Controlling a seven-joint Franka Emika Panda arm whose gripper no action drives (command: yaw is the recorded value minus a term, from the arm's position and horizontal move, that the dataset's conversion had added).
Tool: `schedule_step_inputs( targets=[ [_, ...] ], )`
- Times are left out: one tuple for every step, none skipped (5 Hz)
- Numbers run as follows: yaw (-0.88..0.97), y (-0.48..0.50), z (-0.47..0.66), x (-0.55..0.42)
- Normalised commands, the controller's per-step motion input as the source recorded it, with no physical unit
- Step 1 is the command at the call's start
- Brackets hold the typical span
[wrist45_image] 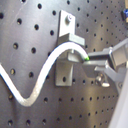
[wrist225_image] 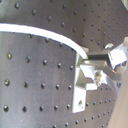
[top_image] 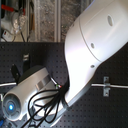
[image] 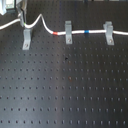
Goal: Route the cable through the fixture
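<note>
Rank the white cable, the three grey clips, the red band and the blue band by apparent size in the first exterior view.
1. Cable, longest by far.
2. The three clips: left, middle, right. They look alike; the left seems slightly bigger, perhaps from nearness.
3. Red band and blue band, too alike to separate.

We note a glossy white rounded arm shell (top_image: 92,47) upper right in the second exterior view, black cables (top_image: 47,107) lower left, blue-lit joint end (top_image: 11,106), grey metal gripper fingers (wrist45_image: 107,62) in the first wrist view.

We see a lab bench: a black perforated optical breadboard (image: 65,95) with bolted grey clips (image: 27,39), cluttered equipment (top_image: 15,20) behind.
</note>
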Motion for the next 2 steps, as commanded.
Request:
schedule_step_inputs(
  targets=[
    [0.1, 0.154, 0.23, -0.069],
    [0.11, 0.308, 0.16, -0.068]
  ],
)
